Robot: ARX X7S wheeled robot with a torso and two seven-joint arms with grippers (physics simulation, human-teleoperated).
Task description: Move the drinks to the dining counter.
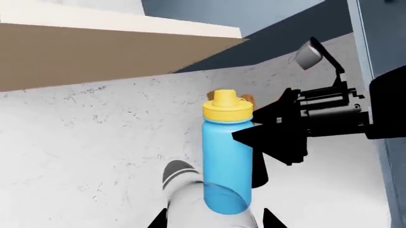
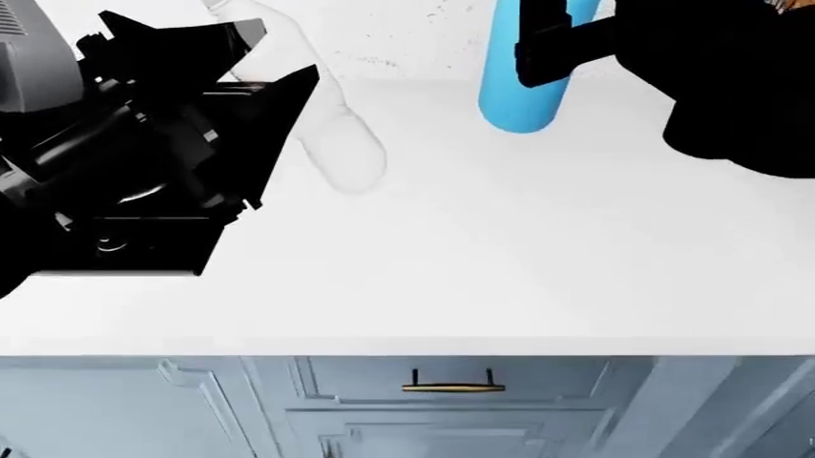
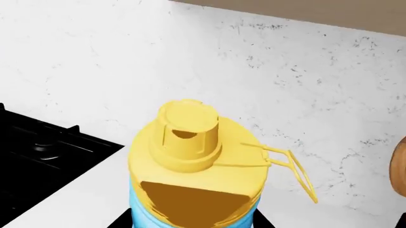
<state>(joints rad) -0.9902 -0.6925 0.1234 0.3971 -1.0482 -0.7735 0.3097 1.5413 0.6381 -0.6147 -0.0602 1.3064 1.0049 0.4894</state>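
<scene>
The sky-blue flask [image 1: 227, 164] with the yellow lid [image 3: 190, 152] is held upright above the white worktop [image 2: 510, 258]. My right gripper [image 2: 541, 43] is shut on its body; the black fingers also show in the left wrist view [image 1: 254, 137]. The clear bottle [image 2: 338, 143] leans to the left beside my left arm. My left gripper [image 1: 216, 223] has a finger on each side of it, against its body [image 1: 190, 199]. The two bottles are close together and apart. The dining counter is out of view.
A black hob [image 3: 38, 156] lies on the worktop left of the flask. A speckled white wall [image 3: 285, 61] runs behind. A brown wooden thing [image 3: 400, 166] shows at the edge. Grey-blue drawers with a brass handle [image 2: 452, 386] sit under the worktop's front edge.
</scene>
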